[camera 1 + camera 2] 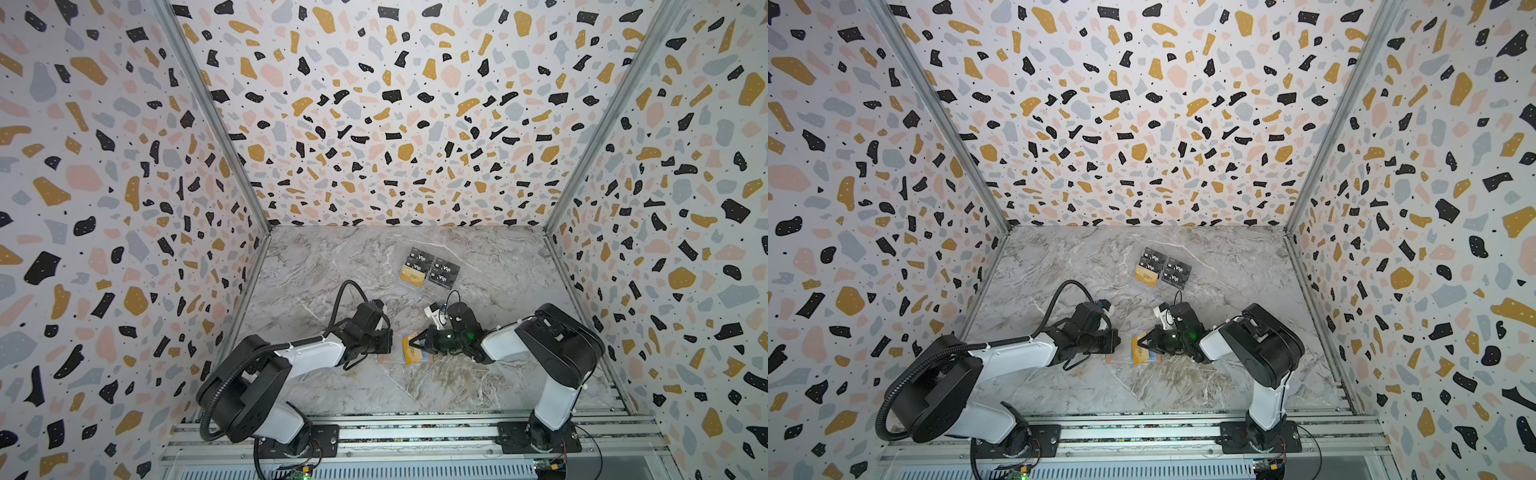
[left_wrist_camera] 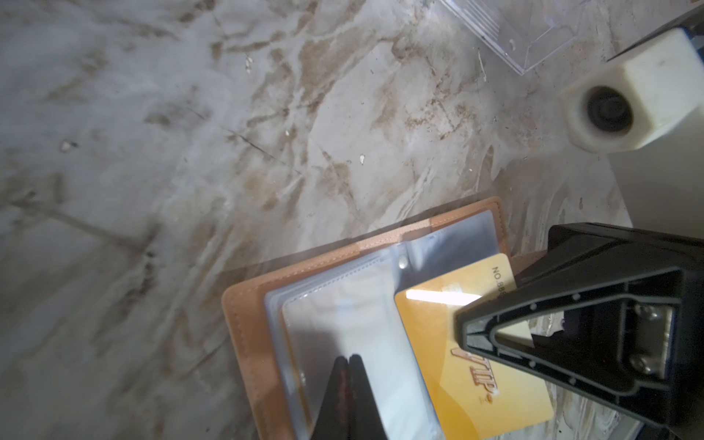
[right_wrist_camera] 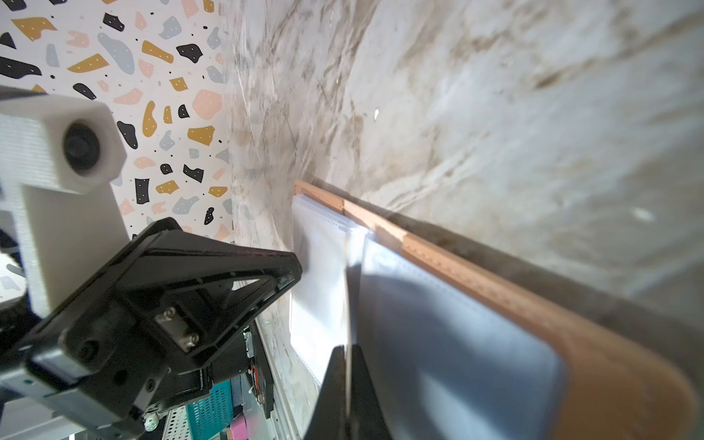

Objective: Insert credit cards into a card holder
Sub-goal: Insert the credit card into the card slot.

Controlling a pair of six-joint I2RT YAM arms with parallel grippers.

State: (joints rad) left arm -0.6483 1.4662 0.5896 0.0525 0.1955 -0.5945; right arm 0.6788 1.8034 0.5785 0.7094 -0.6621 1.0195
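Right pincer (image 2: 463, 331) clenched on a thin gold-yellow plastic credit card (image 2: 423, 343), holding it tilted over the open salmon-pink leather-like card holder (image 2: 244, 335) just beneath its tips. Left pincer (image 2: 348, 362) closed, tip down on the clear plastic sleeves (image 2: 343, 316), seemingly pinning the booklet flat for insertion.

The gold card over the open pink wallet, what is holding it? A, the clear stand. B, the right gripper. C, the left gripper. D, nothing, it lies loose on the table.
B: the right gripper is pinched shut on the gold card, whose thin edge shows between its fingertips in the right wrist view.
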